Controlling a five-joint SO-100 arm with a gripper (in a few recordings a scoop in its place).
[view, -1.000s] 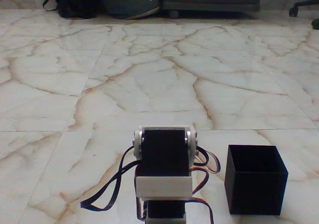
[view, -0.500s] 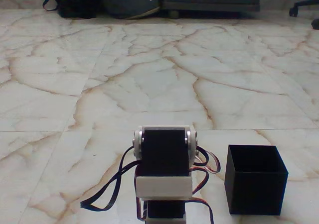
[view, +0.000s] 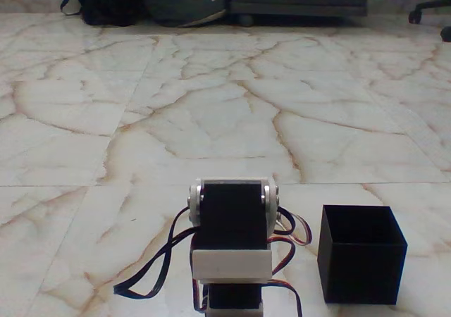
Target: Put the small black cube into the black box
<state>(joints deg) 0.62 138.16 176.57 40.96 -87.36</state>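
Beside the arm (view: 232, 246), black box (view: 361, 255); pincer's opening perhaps hidden.

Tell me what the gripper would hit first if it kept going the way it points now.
Cannot tell: the picture shows a servo joint of the arm, not which way its gripper points. The black box stands right of the joint.

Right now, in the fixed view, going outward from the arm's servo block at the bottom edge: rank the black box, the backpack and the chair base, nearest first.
1. black box: on the floor just right of the servo block, plainly nearest.
2 or 3. backpack: far top left, by the back wall.
2 or 3. chair base: far top right, by the back wall. These two are too close to call.
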